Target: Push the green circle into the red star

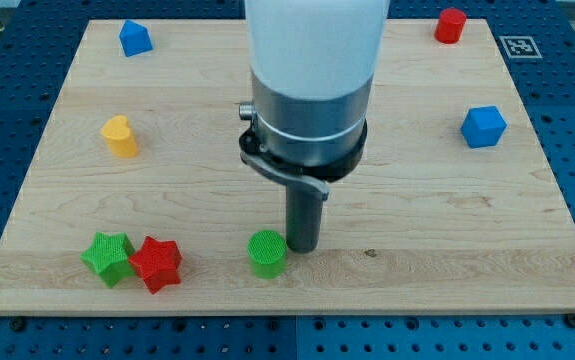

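On the pale wooden surface (417,230), from the view's left: green star (107,257) touching red star (156,264), green circle (267,252) apart to their right with nothing between, my tip (303,247) just beside its right, no jaws, only a rod.

green circle (267,252), red star (156,263)

Table (417,270) carries green star (107,257), yellow heart (120,137), blue block (134,38), blue cube (483,126), red block (451,25).
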